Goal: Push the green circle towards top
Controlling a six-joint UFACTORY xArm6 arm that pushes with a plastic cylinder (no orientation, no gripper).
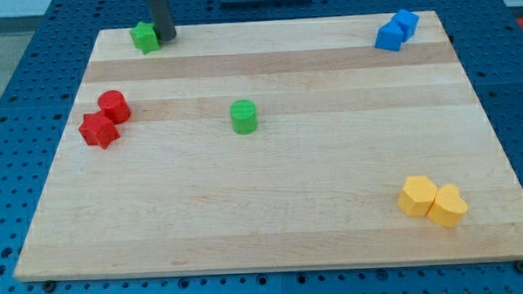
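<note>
The green circle (243, 116) is a short green cylinder standing near the middle of the wooden board (273, 216), a little left of centre. My tip (167, 37) is at the board's top-left edge, far up and to the left of the green circle. It sits right beside a green star-like block (144, 37), on that block's right; I cannot tell whether they touch.
A red cylinder (114, 106) and a red star-like block (98, 130) sit together at the left edge. Two blue blocks (396, 30) are at the top right. A yellow hexagon (418, 196) and a yellow heart-like block (448, 205) are at the bottom right.
</note>
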